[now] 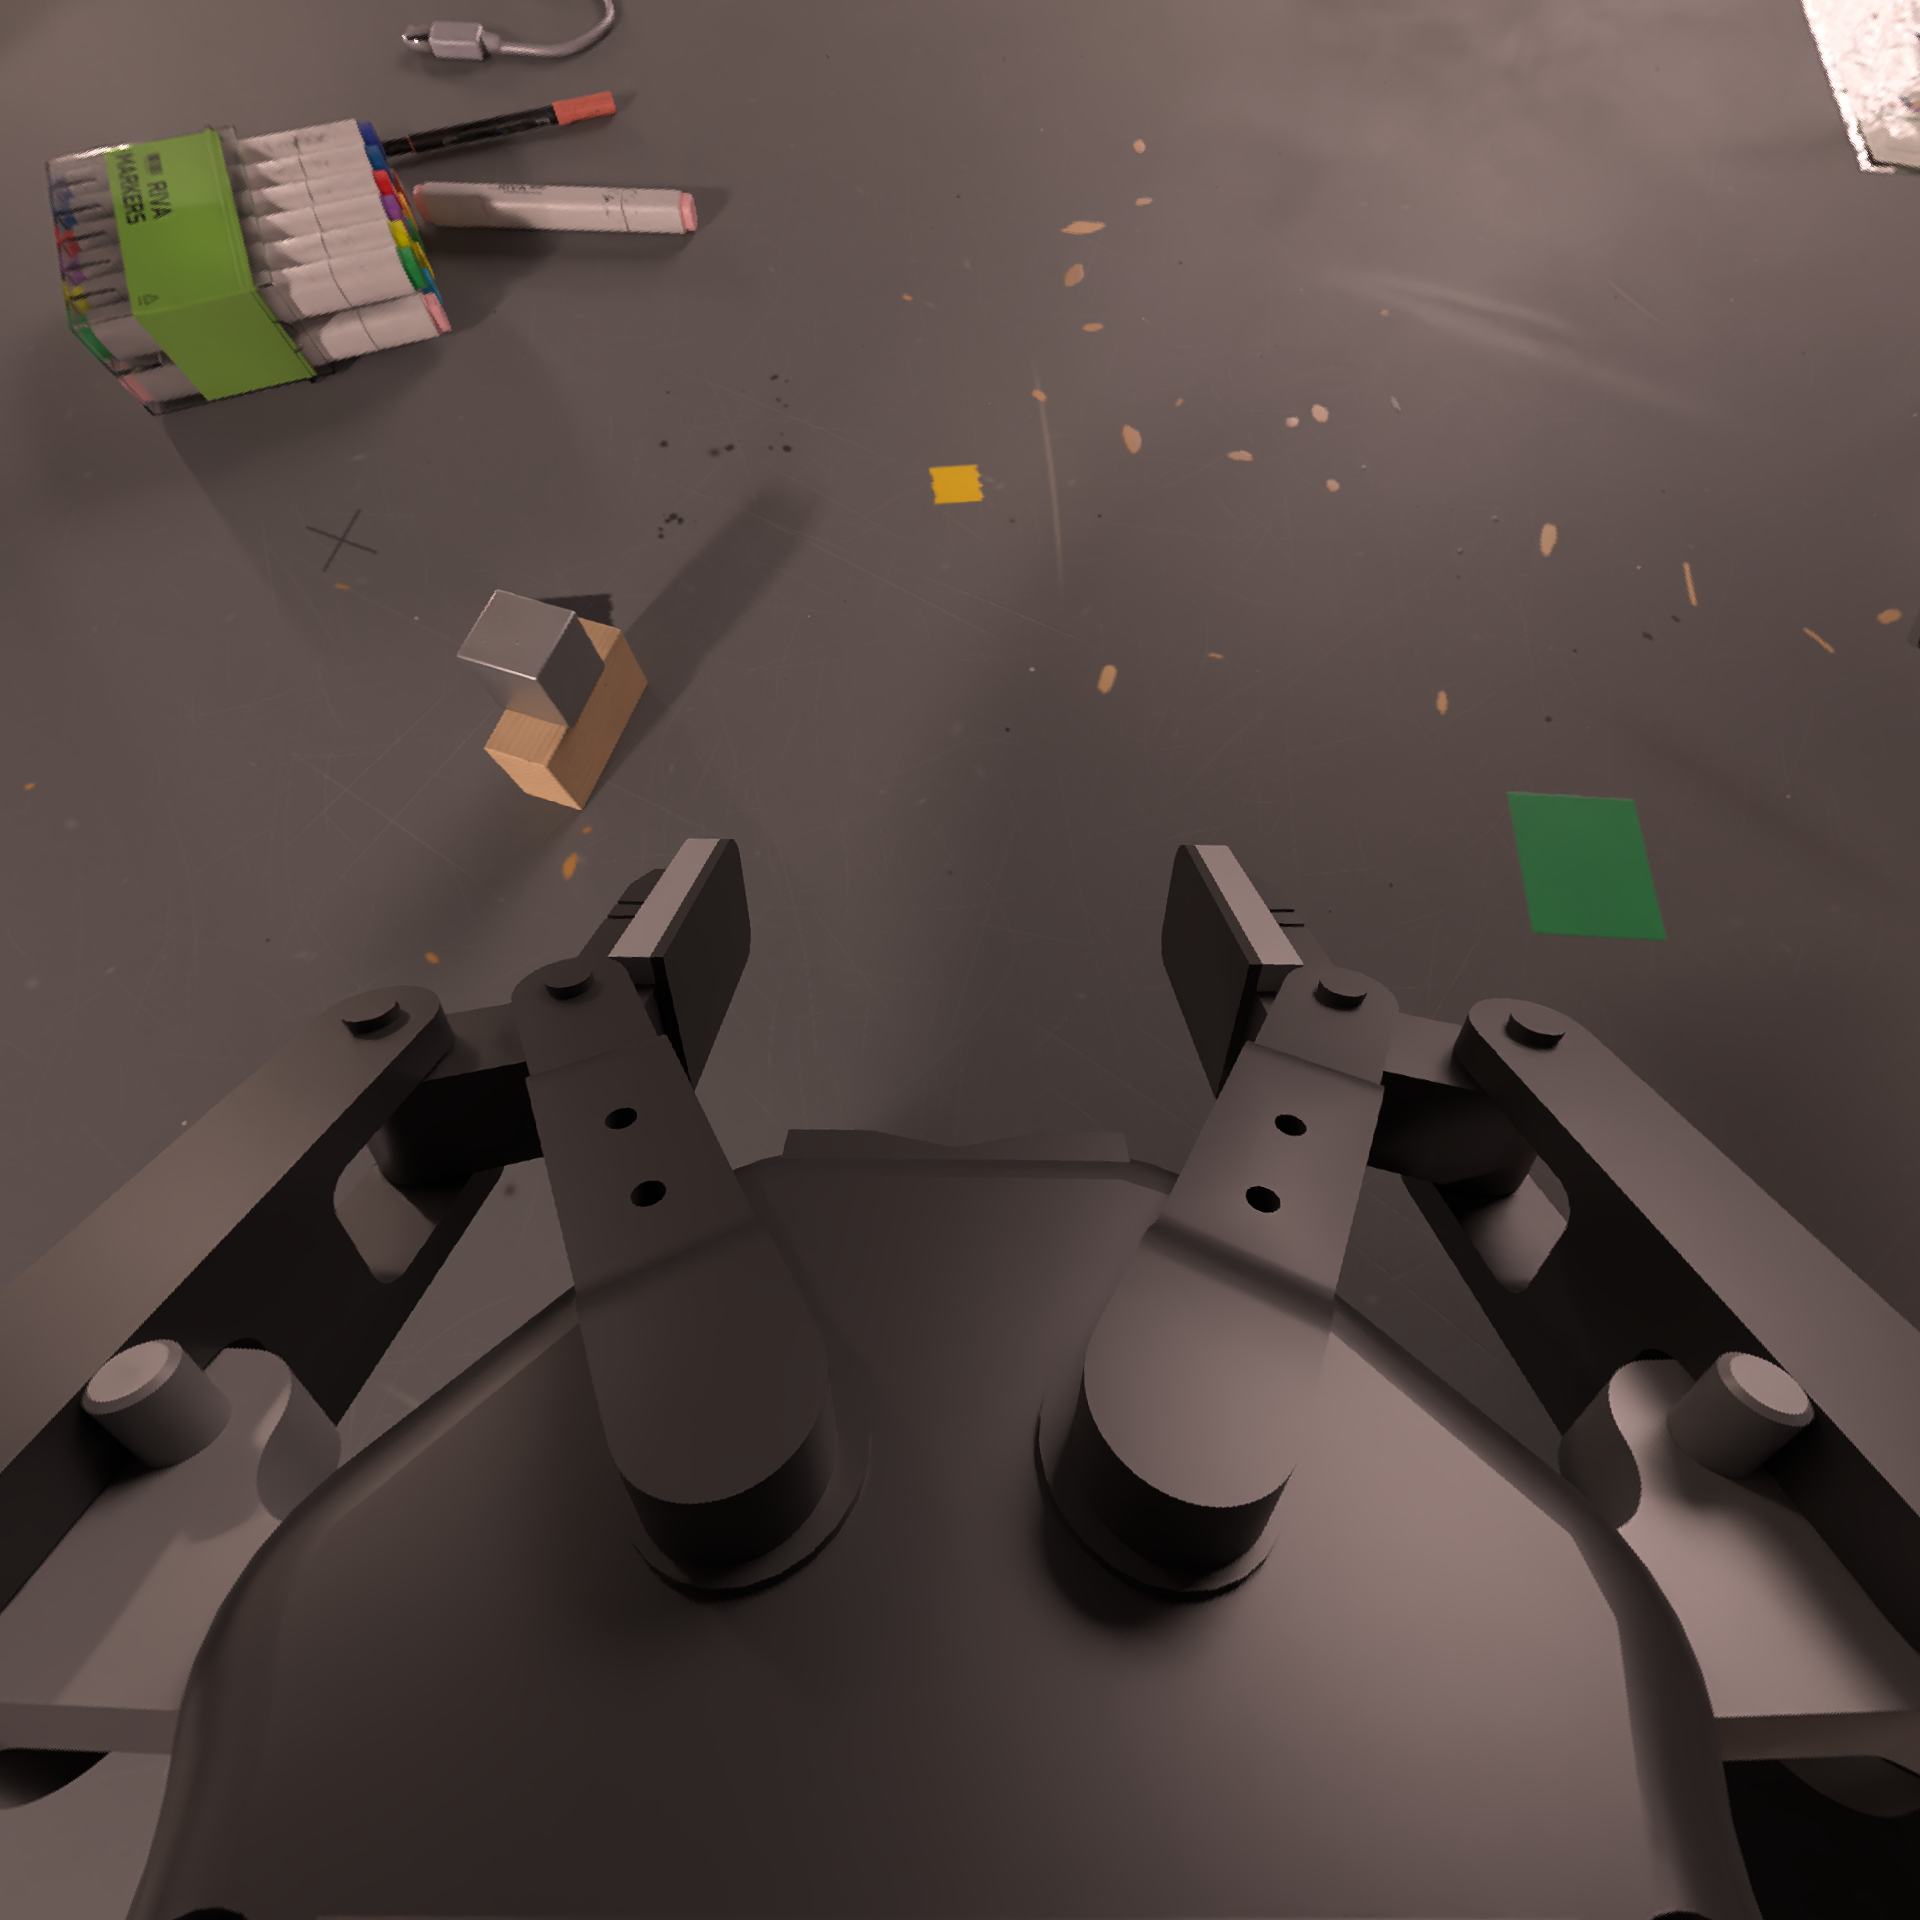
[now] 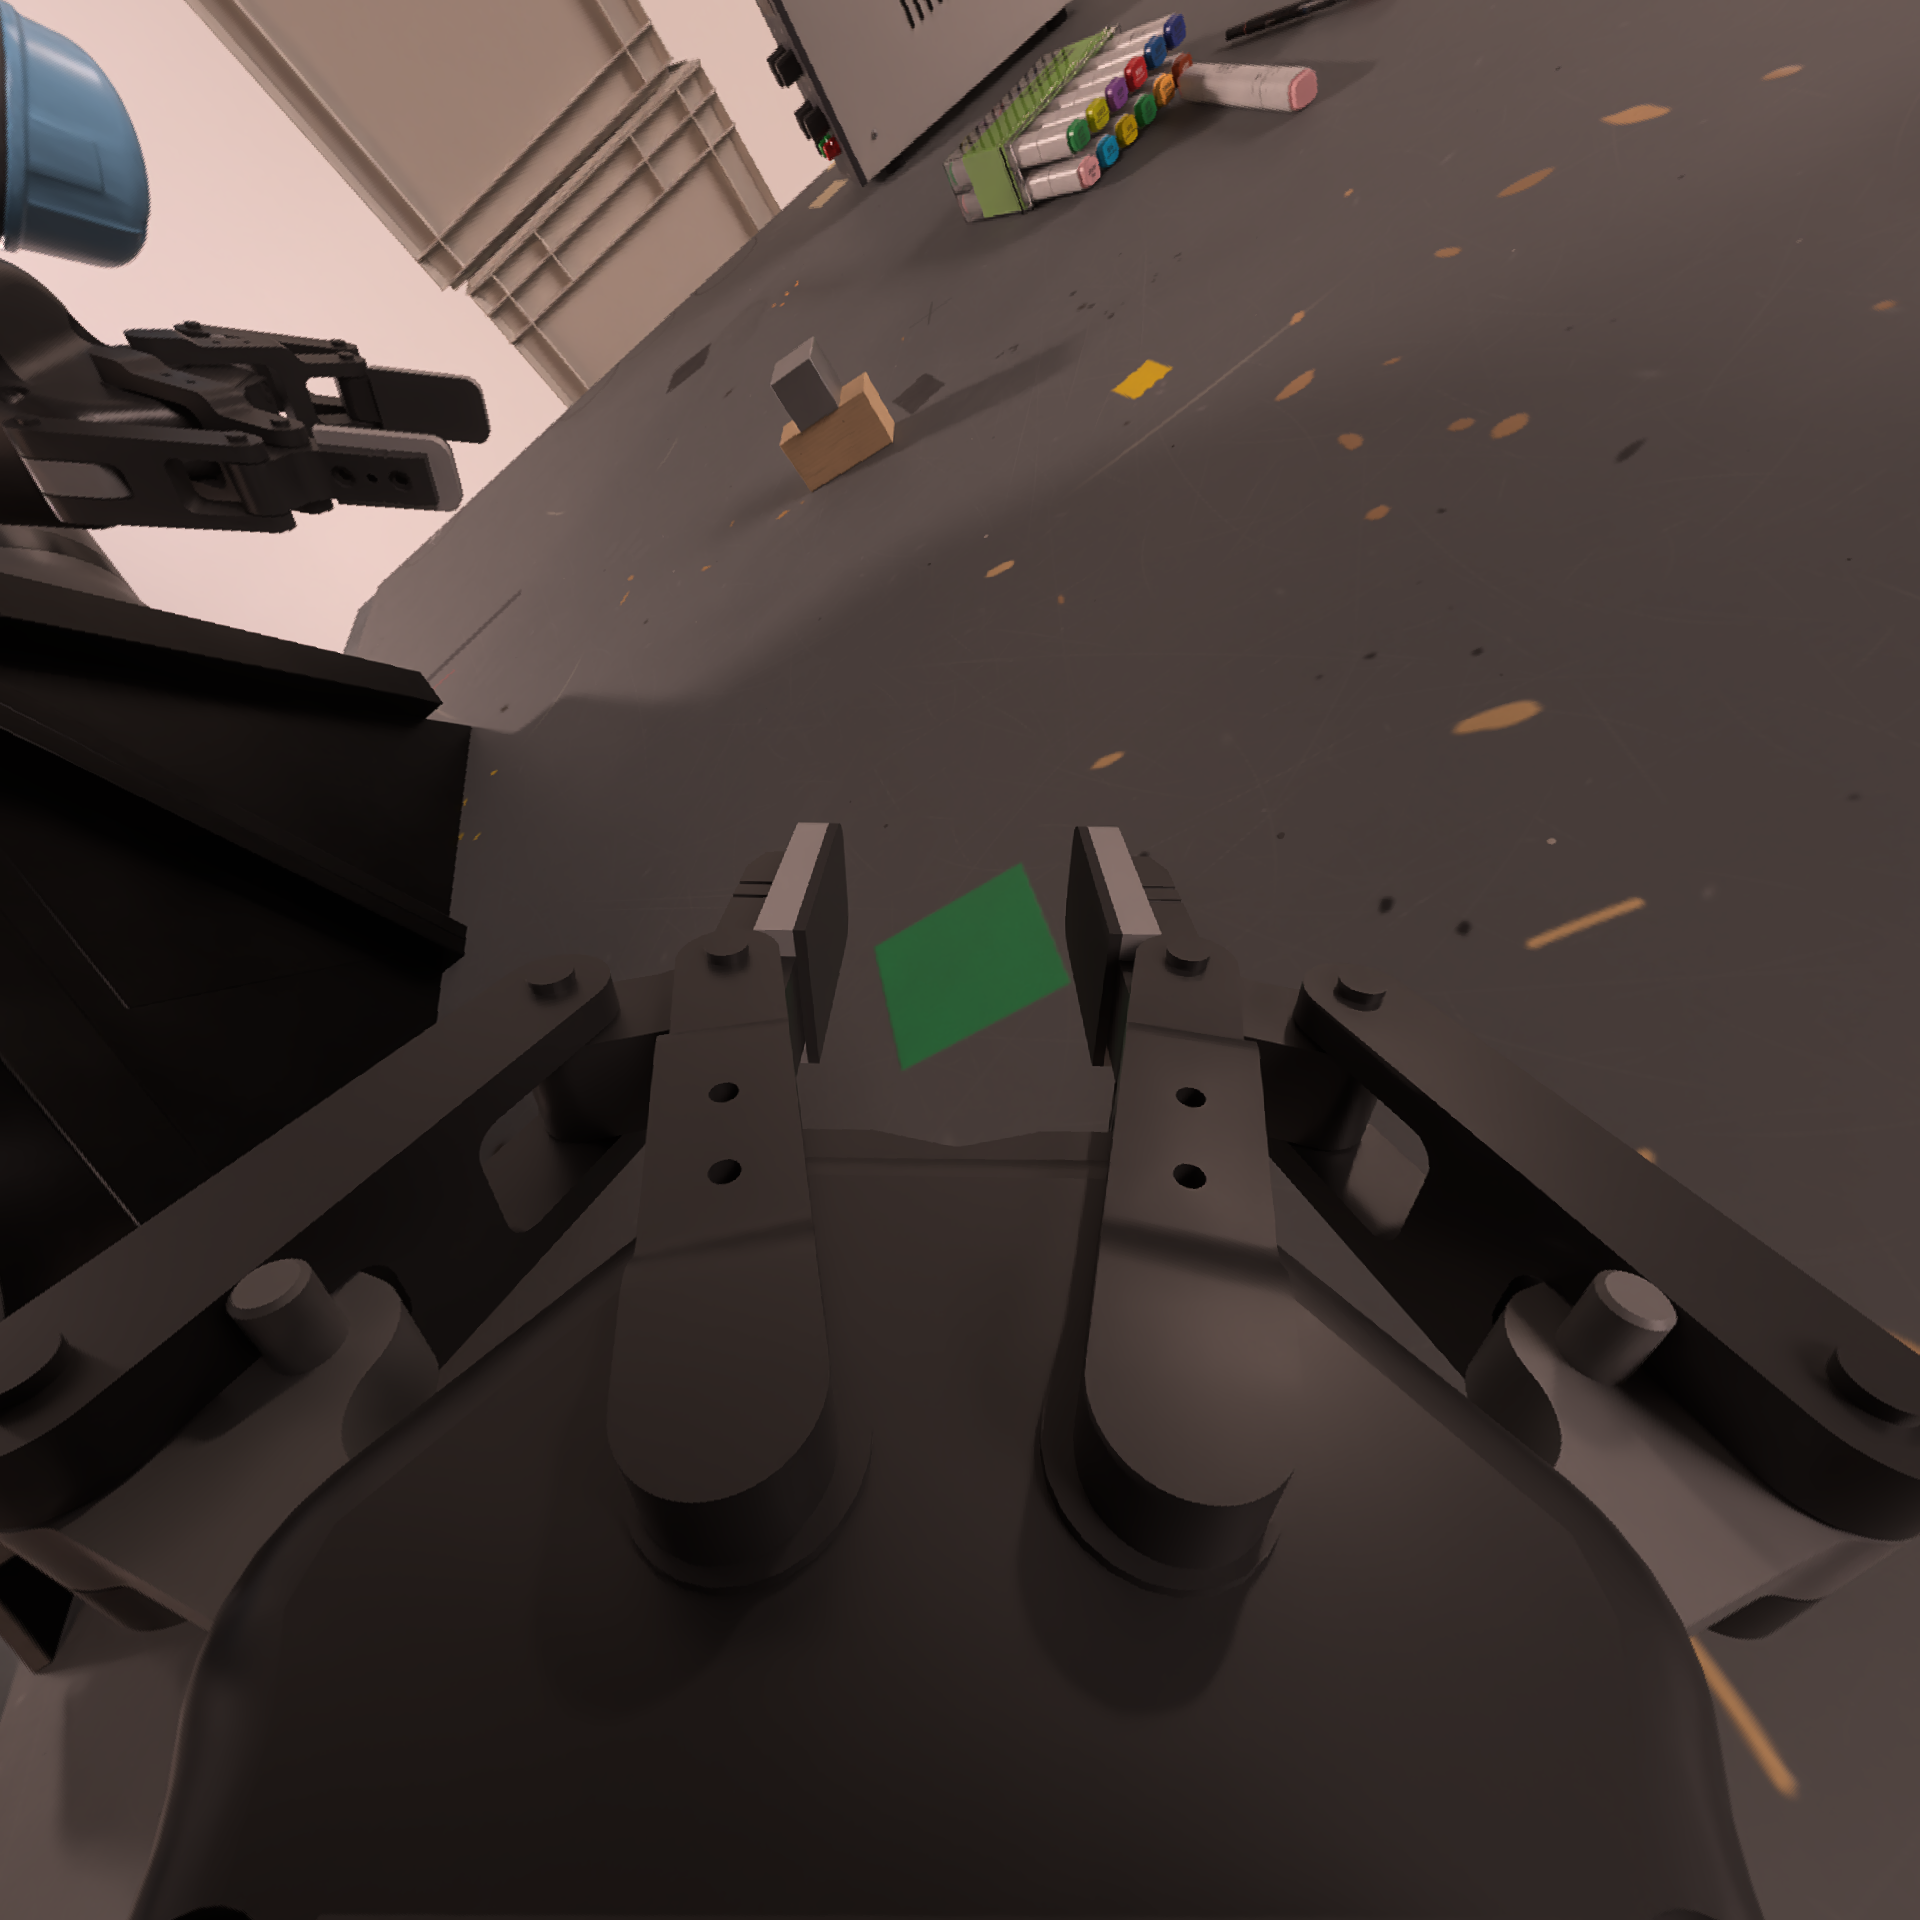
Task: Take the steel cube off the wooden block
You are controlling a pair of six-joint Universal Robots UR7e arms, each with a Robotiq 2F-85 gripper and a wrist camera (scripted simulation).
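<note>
A steel cube [image 1: 530, 646] sits on top of a wooden block [image 1: 582, 722] on the dark table, ahead and to the left in the left wrist view. My left gripper [image 1: 954, 914] is open and empty, above the table and short of the block. In the right wrist view the cube [image 2: 803, 384] on the block [image 2: 842, 442] lies far ahead. My right gripper [image 2: 956, 914] is open and empty above a green patch [image 2: 966, 961]. The left gripper [image 2: 416, 436] also shows at the left of that view.
A pack of markers [image 1: 239, 260] with a green band lies at the far left, with two loose markers [image 1: 556, 206] beside it and a cable plug [image 1: 457, 42] beyond. A yellow patch [image 1: 956, 484] and a green patch [image 1: 1584, 868] mark the table. A grey box [image 2: 914, 73] stands at the table's back.
</note>
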